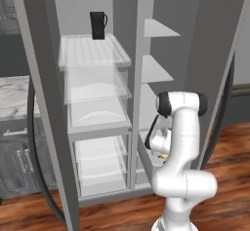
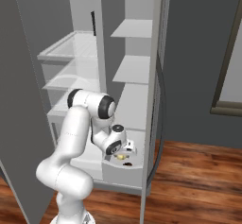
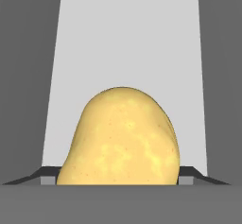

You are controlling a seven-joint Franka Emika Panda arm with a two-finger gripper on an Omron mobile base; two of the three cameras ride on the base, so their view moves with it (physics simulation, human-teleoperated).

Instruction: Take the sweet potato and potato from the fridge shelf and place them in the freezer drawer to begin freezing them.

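Gripper: two-finger gripper (image 3: 118, 176) pinching the lumpy yellow potato (image 3: 120, 138) at 9 and 3 o'clock, jaws spread wide by its width.
Potato: clamped, hanging over the long light-grey freezer drawer (image 3: 127, 38).
Reason: low, centred hold suits a short drop.
Shelf: ribbed translucent fridge shelf (image 1: 93, 49) at 11 o'clock.

The potato (image 3: 120, 140) is showing a matt, mottled yellow skin with fine brown speckles, looking smooth rather than rough. The fridge shelf (image 1: 93, 50) is appearing as translucent white plastic with fine ribbed lines, and a black mug (image 1: 98, 25) on it is looking faintly glossy. The wooden floor (image 1: 229, 147) is gleaming reddish-brown.
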